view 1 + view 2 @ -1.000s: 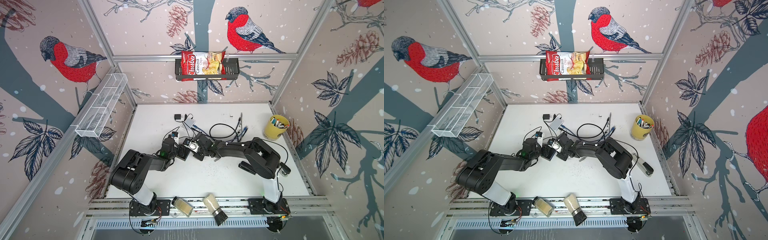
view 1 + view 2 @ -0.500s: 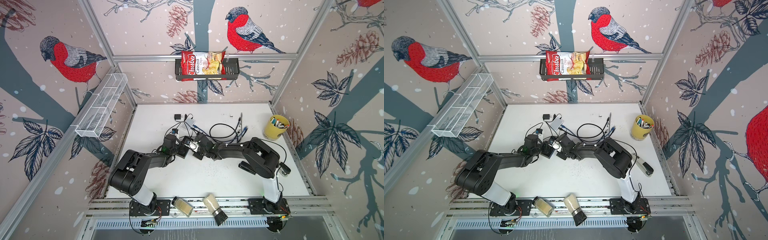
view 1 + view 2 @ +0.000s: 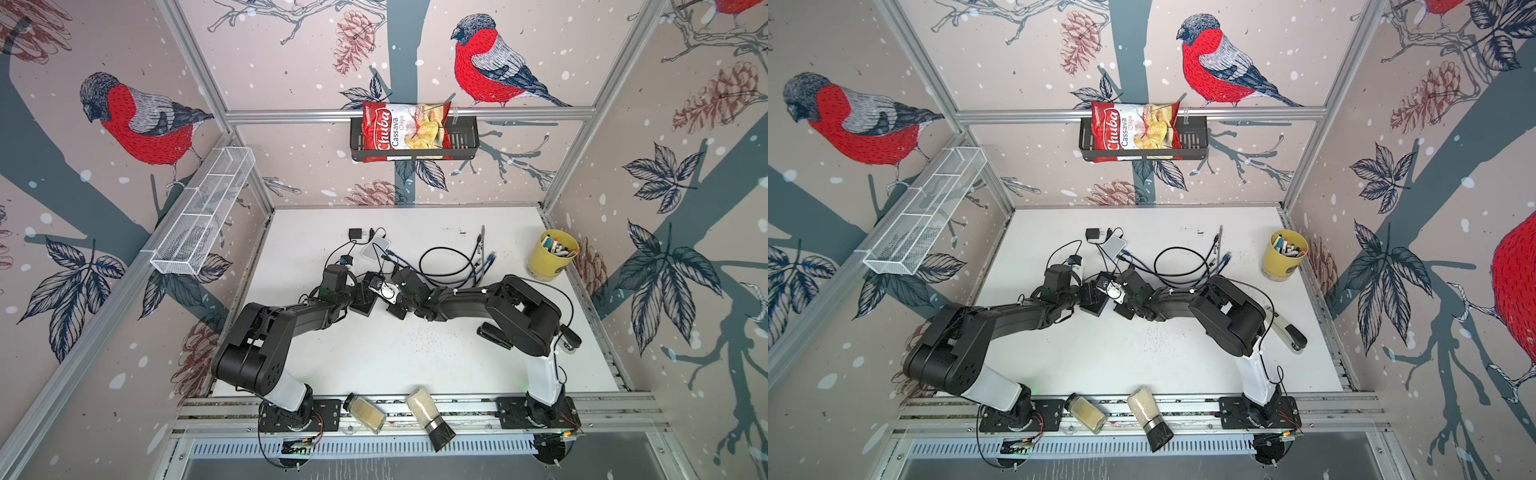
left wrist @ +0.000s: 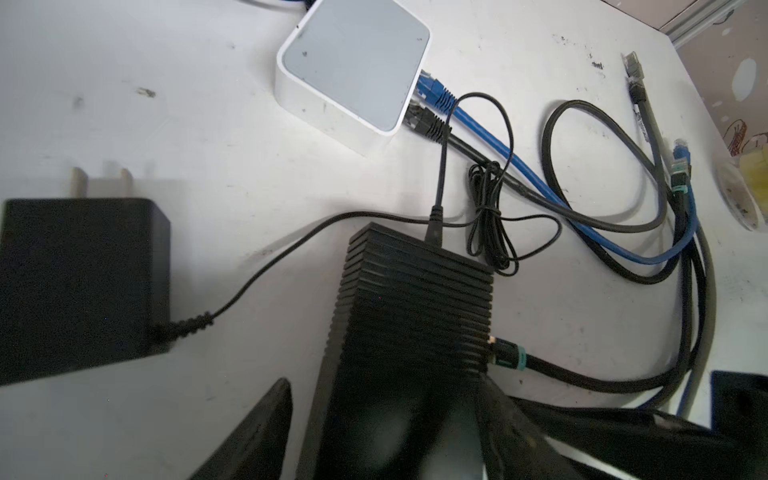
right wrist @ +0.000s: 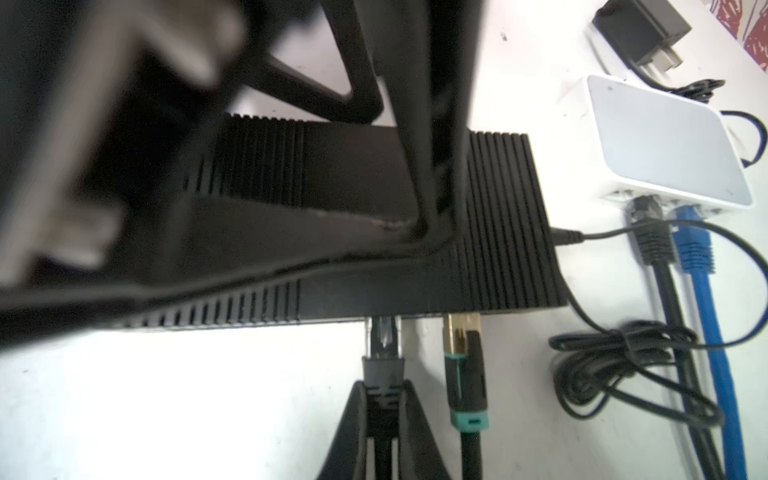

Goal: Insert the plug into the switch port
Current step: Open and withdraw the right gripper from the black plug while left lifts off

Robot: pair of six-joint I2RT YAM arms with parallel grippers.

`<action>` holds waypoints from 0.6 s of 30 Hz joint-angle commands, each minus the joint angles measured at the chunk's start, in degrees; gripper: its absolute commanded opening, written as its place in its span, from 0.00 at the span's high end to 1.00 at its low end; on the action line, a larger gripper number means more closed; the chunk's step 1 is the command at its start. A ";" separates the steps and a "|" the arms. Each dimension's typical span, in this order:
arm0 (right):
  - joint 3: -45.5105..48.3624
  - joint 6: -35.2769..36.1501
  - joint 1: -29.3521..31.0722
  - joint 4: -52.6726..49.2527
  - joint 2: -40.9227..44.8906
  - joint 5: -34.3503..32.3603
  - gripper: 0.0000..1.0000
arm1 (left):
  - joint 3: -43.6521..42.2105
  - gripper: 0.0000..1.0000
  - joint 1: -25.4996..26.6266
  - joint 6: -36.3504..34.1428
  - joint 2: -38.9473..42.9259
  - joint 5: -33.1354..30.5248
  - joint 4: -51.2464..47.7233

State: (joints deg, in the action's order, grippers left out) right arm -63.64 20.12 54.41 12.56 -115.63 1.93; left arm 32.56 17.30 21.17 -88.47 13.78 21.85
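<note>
**Visitor:** Where is the Ethernet plug [image 5: 383, 347]?

**Guide:** It is clamped in the right gripper [image 5: 384, 390], with its clear tip at a port on the three-o'clock face of the black switch [image 5: 507, 216], beside a teal-banded plug [image 5: 465, 374].

**Visitor:** And the left gripper [image 4: 384, 390]?

**Guide:** Its jaws are parted, straddling the switch from nine o'clock. A white network hub [image 3: 375, 250] lies near twelve.

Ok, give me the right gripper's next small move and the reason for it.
Probably open the right gripper and let go. It is clamped on the plug, whose clear tip sits in a port of the switch about as deep as the teal-banded plug beside it. The left gripper stands open around the switch. Whether the latch clicked I cannot tell.
</note>
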 commanded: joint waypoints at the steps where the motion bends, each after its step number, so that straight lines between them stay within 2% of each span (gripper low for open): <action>1: -0.26 -0.08 -0.11 -2.27 -0.03 0.26 0.89 | 1.38 0.25 -0.41 0.27 0.90 2.46 1.81; 2: -0.18 -0.08 -0.14 -2.28 -0.08 0.24 0.89 | 1.67 0.18 -0.50 0.24 0.92 2.08 1.65; 3: -0.17 -0.09 -0.17 -2.47 -0.22 0.04 0.88 | 2.08 0.05 -0.58 0.19 0.92 1.69 1.23; 8: 0.15 -0.41 -0.16 -4.05 -0.60 -0.78 0.85 | 4.36 0.04 -0.76 -0.42 1.73 -0.51 -1.35; 18: -0.26 -0.42 -0.52 -4.74 1.32 1.63 0.70 | 3.88 0.05 -0.74 -2.32 6.23 -3.02 -2.57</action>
State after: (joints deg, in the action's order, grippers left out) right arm -63.48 18.20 53.87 11.14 -114.91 0.84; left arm 36.36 16.43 19.09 -83.31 10.39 16.19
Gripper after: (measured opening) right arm 0.294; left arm 0.952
